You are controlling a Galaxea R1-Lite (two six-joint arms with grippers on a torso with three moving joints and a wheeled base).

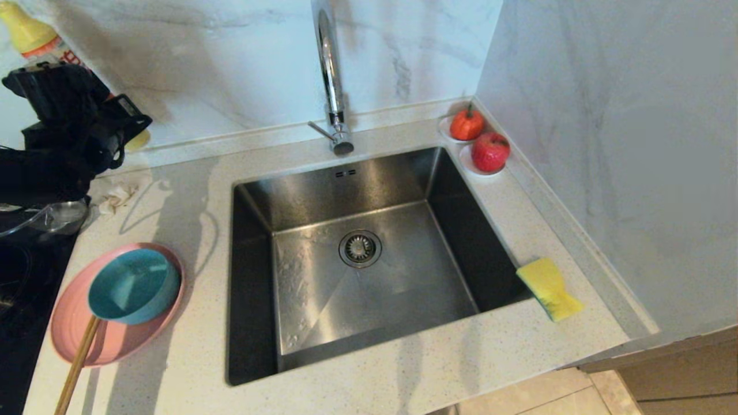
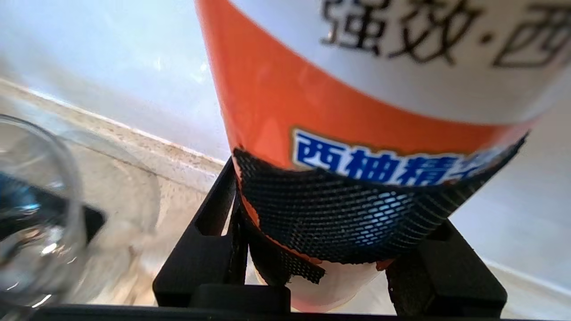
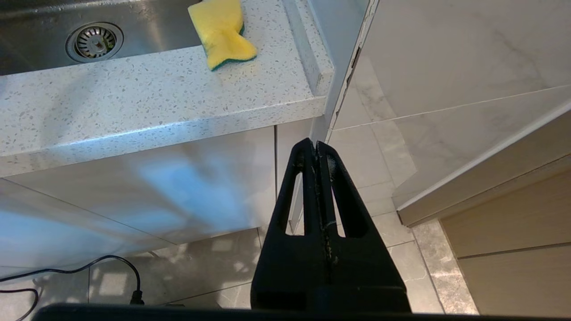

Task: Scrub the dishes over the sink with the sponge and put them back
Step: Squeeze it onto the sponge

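A: Left gripper [image 2: 332, 249]?
B: At the back left of the counter [image 1: 403, 369], against the wall. Its jaws stand partly apart, clamped on the lower body of an orange-and-white bottle [image 2: 366, 111] with a yellow cap; black mesh pads press on the label.

A: Right gripper [image 3: 317, 149]?
B: Held higher than the counter edge, out over the floor tiles. Fingers pressed together, nothing between them.

A: Dishes?
B: Pink plate [image 1: 72, 331] on the counter left of the sink [image 1: 369, 276]. Blue bowl [image 1: 134, 285] sits on the plate, toward its far side. A pair of wooden chopsticks [image 1: 78, 366] leans on the plate's near rim, running under the bowl's edge.

A: Sponge [image 1: 549, 288]?
B: Yellow, green layer underneath, lying on the counter at the sink's right rim, one end just over the basin's edge.

A: Sink itself?
B: Steel basin with a round drain [image 1: 360, 248] in the middle and a chrome faucet [image 1: 332, 80] behind.

A: Other items?
B: Glass bowl [image 2: 35, 214] beside the bottle; two red fruits [image 1: 478, 138] on small white saucers at the back right corner; a crumpled scrap [image 1: 117, 197] near the left arm.
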